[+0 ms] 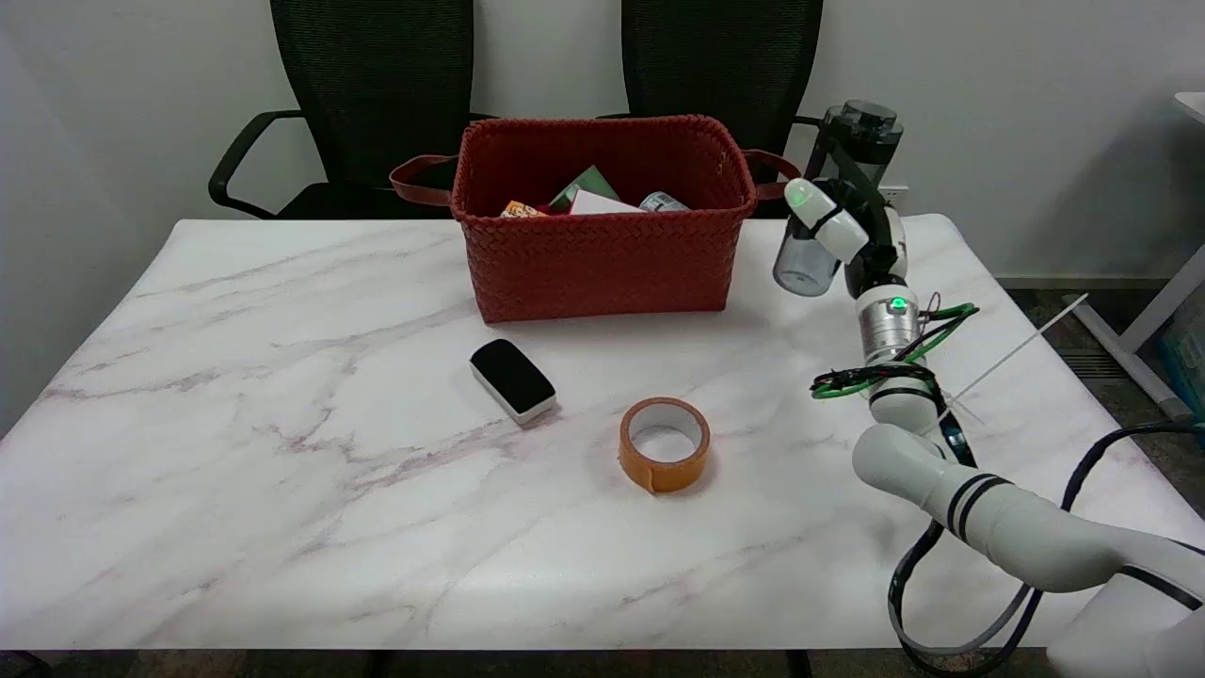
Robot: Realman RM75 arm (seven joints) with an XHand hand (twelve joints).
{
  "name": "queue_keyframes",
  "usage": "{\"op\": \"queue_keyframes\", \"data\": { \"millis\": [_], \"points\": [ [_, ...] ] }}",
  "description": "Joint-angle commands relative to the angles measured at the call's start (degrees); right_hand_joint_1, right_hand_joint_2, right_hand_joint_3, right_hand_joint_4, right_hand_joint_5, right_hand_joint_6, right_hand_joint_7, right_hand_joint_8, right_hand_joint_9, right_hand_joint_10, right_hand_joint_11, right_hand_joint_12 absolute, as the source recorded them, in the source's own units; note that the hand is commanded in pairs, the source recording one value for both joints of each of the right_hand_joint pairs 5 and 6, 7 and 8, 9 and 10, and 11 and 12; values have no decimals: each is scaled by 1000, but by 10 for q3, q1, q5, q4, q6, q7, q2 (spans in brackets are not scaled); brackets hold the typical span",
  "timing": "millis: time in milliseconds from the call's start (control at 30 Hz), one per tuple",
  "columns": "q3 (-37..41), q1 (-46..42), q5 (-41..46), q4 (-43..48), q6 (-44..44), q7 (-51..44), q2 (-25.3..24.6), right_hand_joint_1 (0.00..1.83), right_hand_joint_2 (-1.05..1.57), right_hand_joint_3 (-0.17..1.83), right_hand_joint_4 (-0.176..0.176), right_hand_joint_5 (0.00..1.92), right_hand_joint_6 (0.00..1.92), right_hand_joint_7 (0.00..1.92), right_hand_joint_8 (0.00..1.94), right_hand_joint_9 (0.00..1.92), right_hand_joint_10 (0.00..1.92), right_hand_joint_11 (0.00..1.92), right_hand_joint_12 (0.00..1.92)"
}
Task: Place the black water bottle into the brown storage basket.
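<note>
Grip status: the right robot hand (841, 226) is clamped around the bottle (836, 193) at mid-body, with white fingers (821, 213) wrapped across its front face. The bottle is lifted clear of the counter (282, 452) and hangs in the air at about 3 o'clock from the basket (602, 218), just beside the basket's right handle and outside its rim.

Orientation: the bottle's long axis runs near-vertical with a slight tilt. The dark cap points up and leans toward 1 o'clock; the translucent base points down toward 7 o'clock.

Procedure for the step in hand, the transfer to the basket, as judged from this view:
1. Raise the bottle well higher first, so the base passes above the woven rim and the handle.
2. Translate toward 9 o'clock until the bottle is over the basket's opening.
3. Select a spot with care. The basket already holds several items, including boxes and what looks like a can.
4. Lower the base inside the walls, then part the fingers.

Tape (664, 443) and an eraser (512, 379) lie on the counter, well apart from the transfer path.
</note>
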Motion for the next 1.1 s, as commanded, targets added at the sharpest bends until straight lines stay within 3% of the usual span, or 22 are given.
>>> {"op": "queue_keyframes", "data": {
  "millis": [33,633,1100],
  "points": [
    [45,-9,-77,79,18,-1,32,1066,689,-175,0,810,810,1321,1321,1244,1244,909,909],
    [74,53,-184,90,-39,-1,27,1082,668,-175,0,791,791,1312,1312,1237,1237,910,910],
    [-7,161,-212,9,-63,-5,-10,1056,645,-175,0,808,808,1312,1312,1217,1217,897,897]
  ]
}}
